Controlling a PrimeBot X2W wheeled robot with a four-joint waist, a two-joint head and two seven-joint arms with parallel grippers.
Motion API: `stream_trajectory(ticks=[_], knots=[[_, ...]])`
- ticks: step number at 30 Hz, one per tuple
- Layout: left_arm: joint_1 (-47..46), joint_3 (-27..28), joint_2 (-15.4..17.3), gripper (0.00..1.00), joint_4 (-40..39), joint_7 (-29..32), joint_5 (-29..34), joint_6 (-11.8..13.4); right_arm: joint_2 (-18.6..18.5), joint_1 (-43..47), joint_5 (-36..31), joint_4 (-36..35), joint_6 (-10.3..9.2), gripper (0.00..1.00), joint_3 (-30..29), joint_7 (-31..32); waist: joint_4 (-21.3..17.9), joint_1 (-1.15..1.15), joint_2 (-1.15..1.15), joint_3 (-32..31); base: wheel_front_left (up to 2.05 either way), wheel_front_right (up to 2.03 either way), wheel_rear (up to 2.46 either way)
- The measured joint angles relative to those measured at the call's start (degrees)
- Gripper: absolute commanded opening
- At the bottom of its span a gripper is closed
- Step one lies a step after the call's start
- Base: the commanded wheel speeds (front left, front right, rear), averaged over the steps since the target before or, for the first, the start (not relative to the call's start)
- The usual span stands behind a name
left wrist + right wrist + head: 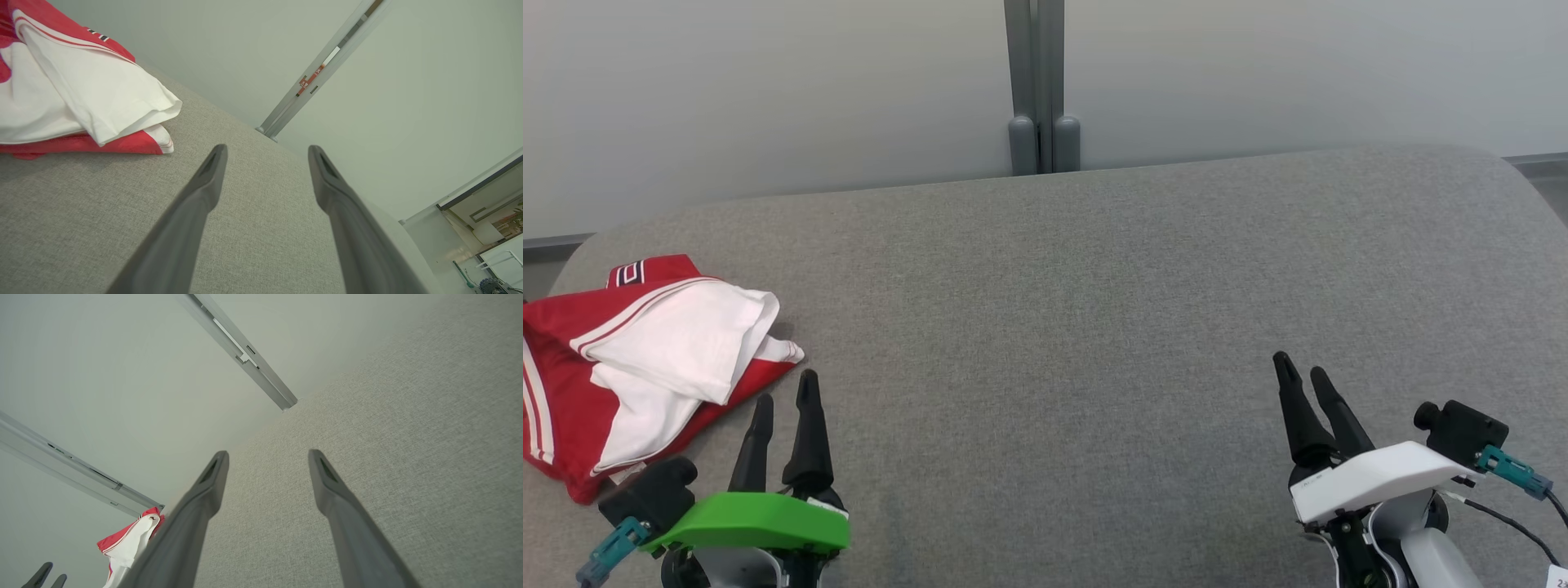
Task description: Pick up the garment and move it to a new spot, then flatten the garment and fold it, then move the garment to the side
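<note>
- I see the garment [645, 359] lying bunched at the far left of the grey fabric-covered counter [1054, 327]. Its left part runs off the edge of the head view.
- It is red and white. A white panel is folded loosely over red cloth, thin white stripes run along the red part, and the red flap at its far end carries a small dark-and-white band.
- My left gripper [786, 388] sits at the lower left of the head view under a green cover [752, 518]. Its two dark fingers are spread wide with nothing between them.
- Its tips lie just beside the garment's nearest corner but apart from it, with a strip of grey counter showing in the gap. The tips are well above the counter.
- In the left wrist view the garment's white fold and red corner lie up and to the left of the fingers, and bare counter shows between the two tips.
- My right gripper [1298, 364] is at the lower right of the head view under a white cover [1380, 478], well apart from the garment. Its jaws also stand wide and empty over bare counter.
- In the right wrist view the garment shows small at the lower left, partly behind one finger. The other arm's fingertips are in the bottom-left corner.
- Behind the counter is a pale wall panel [768, 98], split by a grey upright post [1036, 82]. The post's two rounded feet meet the counter's far edge near the middle.
</note>
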Motion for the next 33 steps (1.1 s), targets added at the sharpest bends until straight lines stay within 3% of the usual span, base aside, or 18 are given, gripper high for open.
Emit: stream_trajectory(ticks=[15,33], knots=[[1.28,-1.47,0.71,1.0,-1.13,-2.55,9.54,0.48,-0.25,0.01,-10.56,-1.25,0.01,1.0,2.71,-2.36,-0.15,0.0,0.0,-0.31,0.0,0.0,0.0],[1.97,-1.83,0.56,1.0,-1.87,-5.19,20.14,-1.04,0.23,0.04,-21.19,-1.05,0.02,1.0,2.0,-4.79,-0.16,0.0,0.0,-0.54,0.0,0.0,0.0]])
